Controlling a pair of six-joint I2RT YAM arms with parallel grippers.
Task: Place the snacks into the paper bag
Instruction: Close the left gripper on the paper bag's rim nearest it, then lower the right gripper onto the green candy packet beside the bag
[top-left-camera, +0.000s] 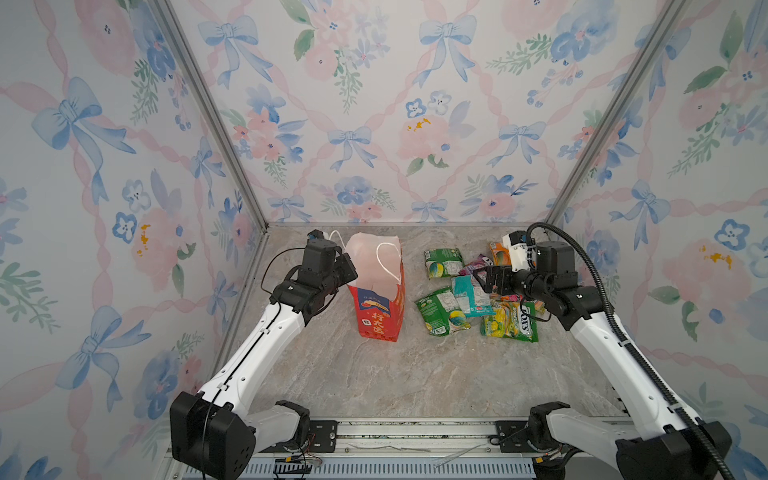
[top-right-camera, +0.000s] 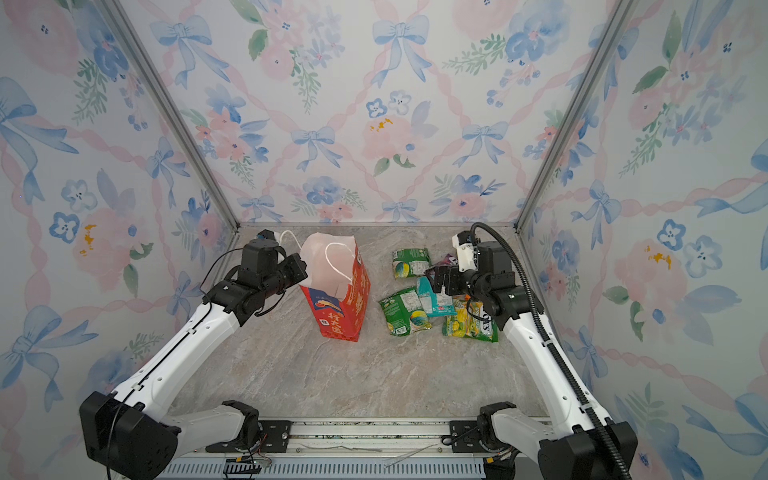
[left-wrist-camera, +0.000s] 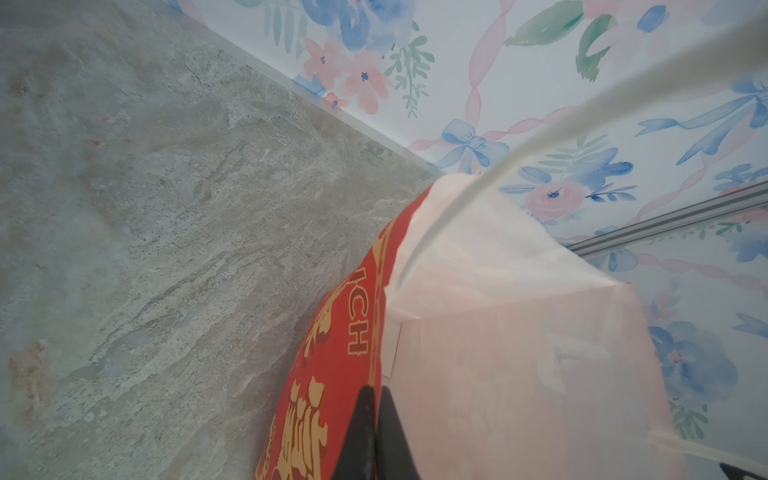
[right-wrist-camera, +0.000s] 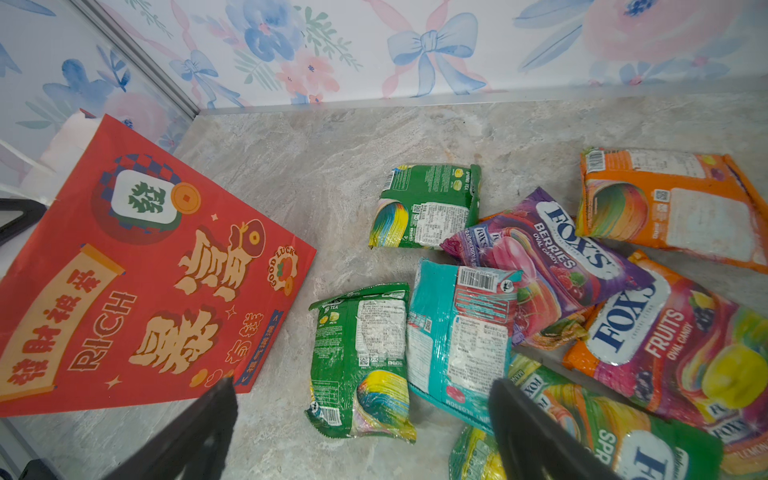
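Crinkly plastic, light and slippery, I judge: the snacks lie heaped at my one o'clock, the nearest reading "FOX'S". My right gripper hangs wide open by the teal packet; I'd pinch a sealed edge. Behind it: "FRUITS", "BERRIES OVAL CANDY". At eleven o'clock, my left gripper clamps the thin, floppy wall of the paper bag, printed "RICH", "GOOD LUCK".
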